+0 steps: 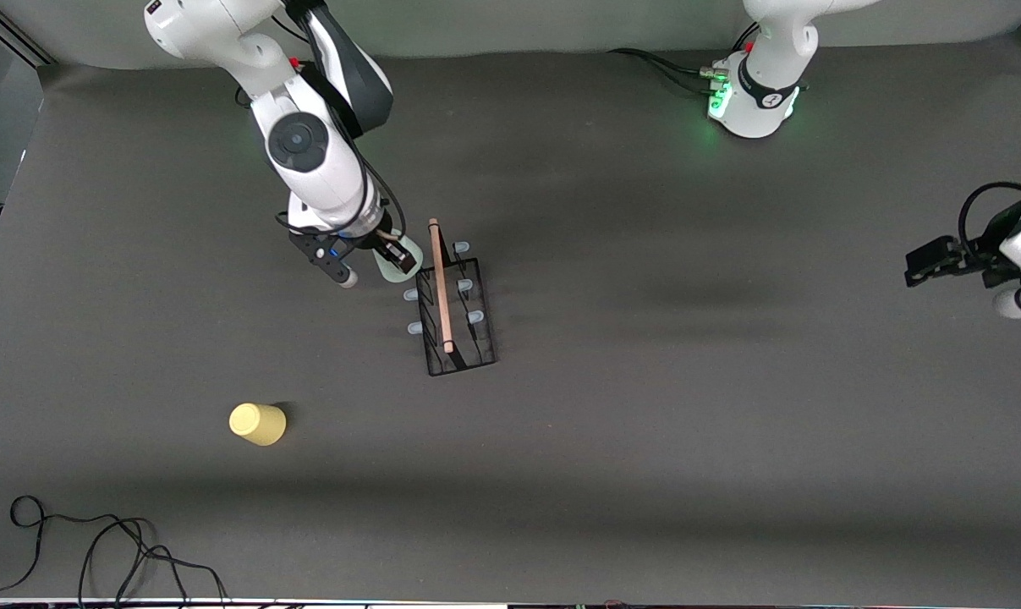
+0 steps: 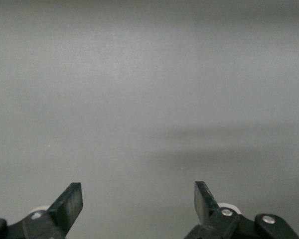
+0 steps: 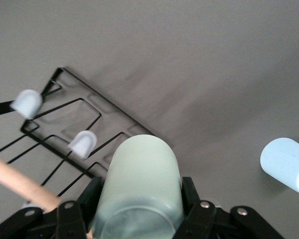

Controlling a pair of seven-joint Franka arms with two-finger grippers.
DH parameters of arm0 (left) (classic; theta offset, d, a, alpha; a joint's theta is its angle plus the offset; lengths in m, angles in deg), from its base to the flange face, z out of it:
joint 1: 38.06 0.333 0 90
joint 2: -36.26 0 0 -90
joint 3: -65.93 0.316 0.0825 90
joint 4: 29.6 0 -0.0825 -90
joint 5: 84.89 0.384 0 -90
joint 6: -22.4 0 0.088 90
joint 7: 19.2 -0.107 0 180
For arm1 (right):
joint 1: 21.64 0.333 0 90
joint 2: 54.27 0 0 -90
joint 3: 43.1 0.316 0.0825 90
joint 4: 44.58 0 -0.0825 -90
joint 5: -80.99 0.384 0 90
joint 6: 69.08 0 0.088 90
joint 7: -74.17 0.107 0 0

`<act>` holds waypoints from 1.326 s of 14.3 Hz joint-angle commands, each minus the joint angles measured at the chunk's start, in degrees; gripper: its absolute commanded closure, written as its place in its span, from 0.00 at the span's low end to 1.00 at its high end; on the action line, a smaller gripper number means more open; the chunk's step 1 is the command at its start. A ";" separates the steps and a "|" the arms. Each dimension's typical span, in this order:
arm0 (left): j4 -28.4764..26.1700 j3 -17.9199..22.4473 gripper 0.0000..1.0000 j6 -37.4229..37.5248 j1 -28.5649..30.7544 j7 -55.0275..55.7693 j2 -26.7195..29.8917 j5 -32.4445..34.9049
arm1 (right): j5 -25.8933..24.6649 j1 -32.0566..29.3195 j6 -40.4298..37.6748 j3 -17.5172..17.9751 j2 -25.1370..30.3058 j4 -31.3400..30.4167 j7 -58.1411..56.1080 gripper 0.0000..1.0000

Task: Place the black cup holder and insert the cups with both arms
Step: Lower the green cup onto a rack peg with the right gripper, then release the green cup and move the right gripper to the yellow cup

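The black cup holder [image 1: 459, 342] stands mid-table, its wooden rod handle [image 1: 440, 283] on top and bluish peg tips along both sides. My right gripper [image 1: 387, 256] is shut on the pale green cup [image 1: 385, 266] and holds it over the table beside the holder's end farther from the front camera. In the right wrist view the green cup [image 3: 142, 174] sits between the fingers [image 3: 189, 191], next to the holder's wire base [image 3: 79, 102] and a peg tip [image 3: 83, 143]. The light blue cup [image 3: 286, 164] lies on the table close by. The yellow cup [image 1: 257, 424] stands nearer the front camera. My left gripper [image 1: 941, 258] [image 2: 138, 191] waits open and empty.
Black cables [image 1: 96, 550] lie at the table's front corner at the right arm's end. The left arm's green-lit base [image 1: 751, 97] stands at the table's back edge. The dark grey table [image 1: 688, 381] is bare under the left gripper.
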 commanded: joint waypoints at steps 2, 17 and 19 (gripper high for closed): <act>-6.22 7.52 0.00 -1.53 -7.16 -0.87 5.18 -2.65 | 0.77 1.04 2.08 -0.36 -3.11 0.04 0.82 0.05; -6.42 9.75 0.00 -4.70 -9.75 -0.61 3.53 -2.39 | 0.07 -6.49 -25.08 -14.42 -7.58 31.83 -42.18 0.00; -6.59 9.67 0.00 -4.17 -9.84 -0.25 3.53 -1.95 | 0.50 -12.20 -25.16 -14.43 -12.15 37.36 -52.66 0.00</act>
